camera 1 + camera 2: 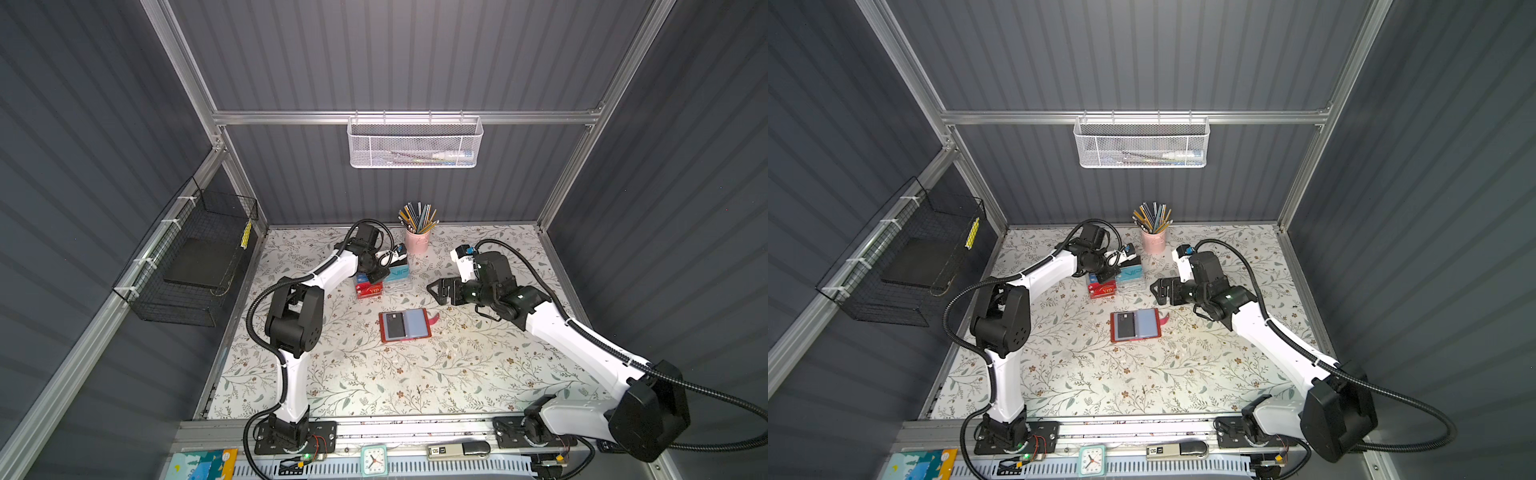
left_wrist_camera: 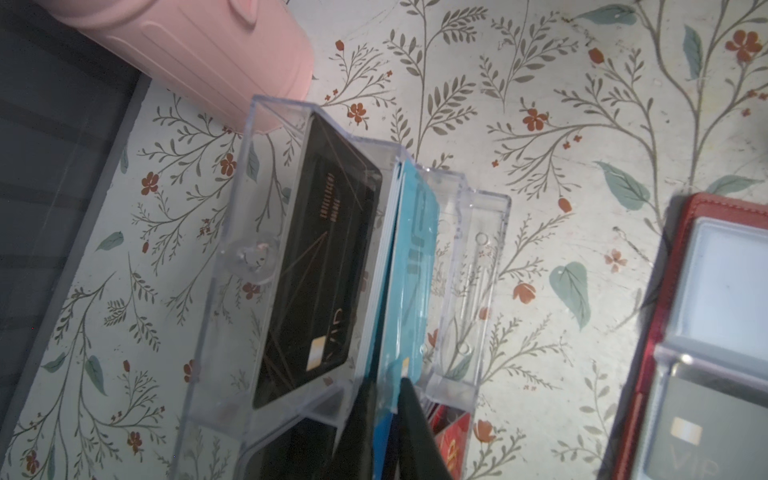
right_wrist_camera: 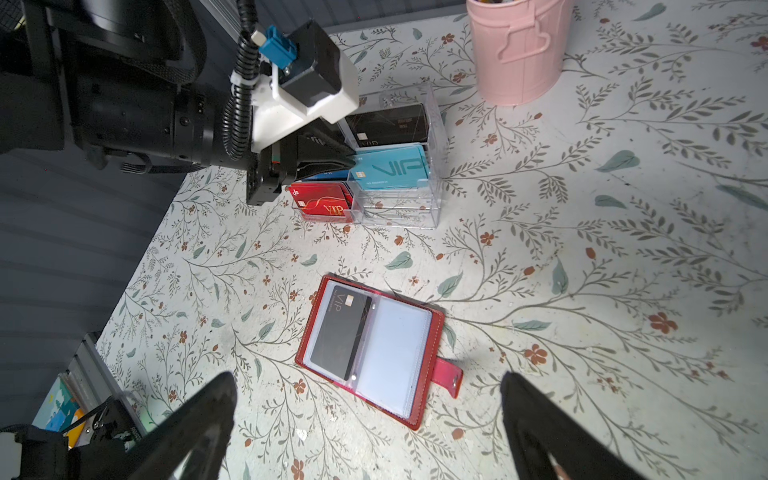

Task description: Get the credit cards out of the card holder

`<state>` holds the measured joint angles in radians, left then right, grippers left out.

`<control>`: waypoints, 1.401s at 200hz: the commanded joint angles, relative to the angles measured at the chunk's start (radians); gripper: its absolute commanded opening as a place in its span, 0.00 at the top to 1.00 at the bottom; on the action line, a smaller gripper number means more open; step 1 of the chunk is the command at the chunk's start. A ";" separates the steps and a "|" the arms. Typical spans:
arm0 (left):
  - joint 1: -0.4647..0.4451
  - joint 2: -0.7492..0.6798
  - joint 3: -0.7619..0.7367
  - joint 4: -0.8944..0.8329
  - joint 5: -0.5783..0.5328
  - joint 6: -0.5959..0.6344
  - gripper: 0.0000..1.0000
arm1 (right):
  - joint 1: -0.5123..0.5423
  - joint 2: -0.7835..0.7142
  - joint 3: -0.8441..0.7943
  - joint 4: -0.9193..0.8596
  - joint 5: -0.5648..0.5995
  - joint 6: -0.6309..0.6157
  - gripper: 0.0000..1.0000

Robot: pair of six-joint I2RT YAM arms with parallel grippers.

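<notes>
holder (image 1: 417, 324) lies open and flat in the middle of the table (image 1: 374, 382), its tab (image 3: 451, 374) sticking out sideways, with a black card (image 3: 340, 332) in one sleeve and the sleeve beside it blank. your left gripper (image 3: 348, 160) is at the clear box (image 3: 434, 208) near the pink cup (image 3: 519, 54), jaws nearly together with the edge of a teal card (image 3: 390, 166) between them; you cannot tell whether they press on it. that card stands in the box, with a second black card (image 3: 390, 122) and red cards (image 3: 324, 201) in other compartments. your right gripper (image 3: 368, 382) hovers above the table near the holder, jaws wide apart, holding nothing.
</notes>
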<state>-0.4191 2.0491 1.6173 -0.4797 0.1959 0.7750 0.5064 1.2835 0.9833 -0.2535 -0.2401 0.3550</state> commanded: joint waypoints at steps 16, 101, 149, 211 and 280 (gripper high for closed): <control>0.007 -0.128 -0.081 0.087 0.016 -0.046 0.79 | -0.004 -0.018 -0.014 0.006 -0.005 -0.003 0.01; 0.005 -0.419 -0.296 0.324 0.008 -0.240 0.00 | -0.005 -0.023 -0.038 0.023 0.005 0.001 0.01; 0.006 -0.545 -0.346 0.342 0.022 -0.424 0.00 | -0.007 -0.022 -0.060 0.062 -0.034 0.019 0.01; 0.006 -0.595 -0.365 0.234 0.059 -0.927 0.00 | -0.009 -0.007 -0.107 0.142 -0.085 0.059 0.01; -0.062 -0.835 -0.789 0.491 0.075 -1.264 0.00 | -0.002 0.057 -0.168 0.255 -0.215 0.152 0.01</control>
<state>-0.4347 1.2797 0.9298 -0.1127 0.2779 -0.2958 0.5007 1.3212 0.8471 -0.0574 -0.3962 0.4591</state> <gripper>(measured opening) 0.998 0.989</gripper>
